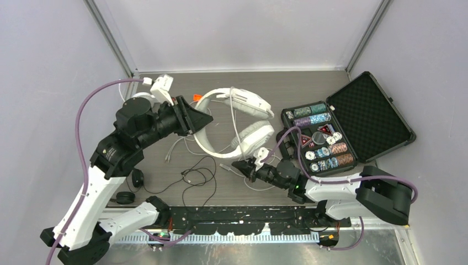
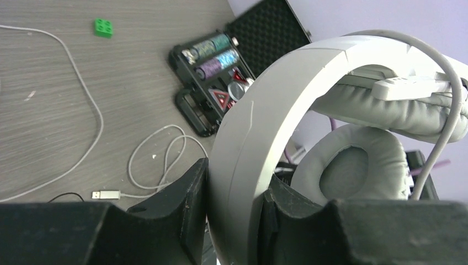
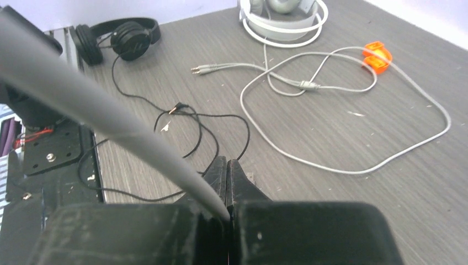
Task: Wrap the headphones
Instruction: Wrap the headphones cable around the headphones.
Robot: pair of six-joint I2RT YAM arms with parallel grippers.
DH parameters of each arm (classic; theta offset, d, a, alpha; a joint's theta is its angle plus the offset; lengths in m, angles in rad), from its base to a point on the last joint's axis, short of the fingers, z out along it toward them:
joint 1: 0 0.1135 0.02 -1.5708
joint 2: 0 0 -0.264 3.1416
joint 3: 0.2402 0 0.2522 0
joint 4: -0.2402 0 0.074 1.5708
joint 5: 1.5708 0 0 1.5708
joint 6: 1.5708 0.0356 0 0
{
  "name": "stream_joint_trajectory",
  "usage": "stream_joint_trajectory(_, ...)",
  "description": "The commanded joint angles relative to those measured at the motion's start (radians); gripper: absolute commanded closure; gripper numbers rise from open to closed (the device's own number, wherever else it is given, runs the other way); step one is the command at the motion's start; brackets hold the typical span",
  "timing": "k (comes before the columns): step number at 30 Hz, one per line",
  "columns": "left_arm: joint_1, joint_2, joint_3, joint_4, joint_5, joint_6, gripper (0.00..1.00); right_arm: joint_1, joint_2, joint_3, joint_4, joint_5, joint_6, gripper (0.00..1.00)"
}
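Observation:
White over-ear headphones are held at mid-table. My left gripper is shut on the left side of their headband, which fills the gap between the jaws. A padded cup shows behind. My right gripper is shut on the thin white cord, which runs into the closed fingertips. A small black pair lies at the near left with its black cord loose on the table; it also shows in the right wrist view. A second white pair lies at the far left.
An open black foam-lined case of chips stands at the right. An orange piece and a green brick lie on the table. Loose white cords, one with a USB plug, loop across the middle.

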Motion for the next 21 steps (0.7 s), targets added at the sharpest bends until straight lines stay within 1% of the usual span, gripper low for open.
stream_joint_trajectory(1,0.003,-0.005,0.05,0.066,0.218,0.008,1.0,-0.019,-0.084,0.034,-0.022,0.049,-0.03,0.99)
stream_joint_trajectory(7,0.003,-0.018,-0.037,0.175,0.365,-0.082,1.0,-0.053,-0.132,0.065,-0.026,0.031,-0.052,0.99)
stream_joint_trajectory(11,0.003,0.015,-0.053,0.138,0.505,-0.055,1.0,-0.088,-0.175,0.083,-0.03,0.031,-0.068,0.99)
stream_joint_trajectory(12,0.003,0.021,-0.059,0.122,0.54,-0.038,1.0,-0.105,-0.189,0.085,-0.033,0.001,-0.061,0.99)
stream_joint_trajectory(15,0.003,0.031,-0.065,0.057,0.595,0.03,1.0,-0.165,-0.24,0.088,-0.06,-0.061,-0.02,0.99)
stream_joint_trajectory(17,0.004,0.043,-0.04,-0.015,0.617,0.129,1.0,-0.189,-0.275,0.091,-0.101,-0.081,-0.006,0.99)
stream_joint_trajectory(21,0.004,0.095,0.041,-0.245,0.571,0.352,1.0,-0.2,-0.36,0.085,-0.204,-0.085,0.015,0.99)
